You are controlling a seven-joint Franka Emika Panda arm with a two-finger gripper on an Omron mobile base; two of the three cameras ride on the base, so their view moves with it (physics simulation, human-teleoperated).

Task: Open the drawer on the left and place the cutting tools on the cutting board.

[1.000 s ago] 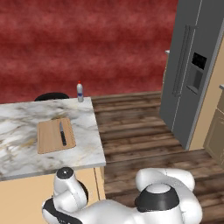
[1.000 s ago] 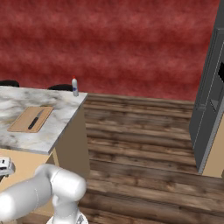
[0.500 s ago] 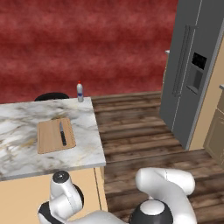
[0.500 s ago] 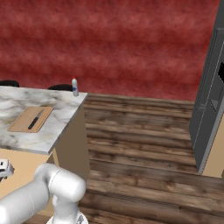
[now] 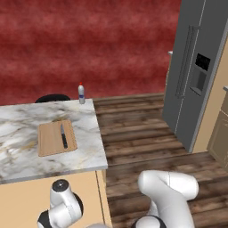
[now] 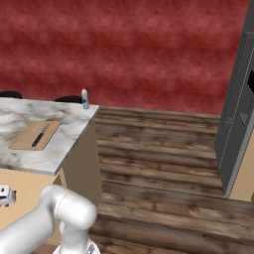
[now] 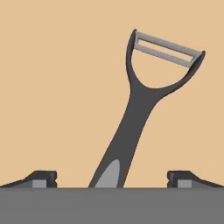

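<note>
The jaws (image 7: 112,179) stand wide, 1 tip at each lower corner of the hand view, holding nothing. Between them lies the peeler (image 7: 135,118), flat on a plain tan surface that I take for the floor of the drawer (image 7: 52,87). Its handle runs up from between the tips and leans to the right, ending in the Y-head with the pale blade bar across the top. The tips sit to either side of the handle's lower end, apart from it.

By the look of it the peeler is light, stiff and thin, with a smooth handle that could slide or twist if pinched off-centre. The straight stretch of handle below the fork seems the best place to take hold, closing across its narrow width; the head is wider and the blade is best left alone. Lying so flat, it needs the tips brought right down to the drawer floor.

Further out, on the marble bench (image 5: 26,164), the board (image 5: 55,138) already carries the knife (image 5: 63,136), and a small bottle (image 5: 81,94) stands at the bench's far corner.
</note>
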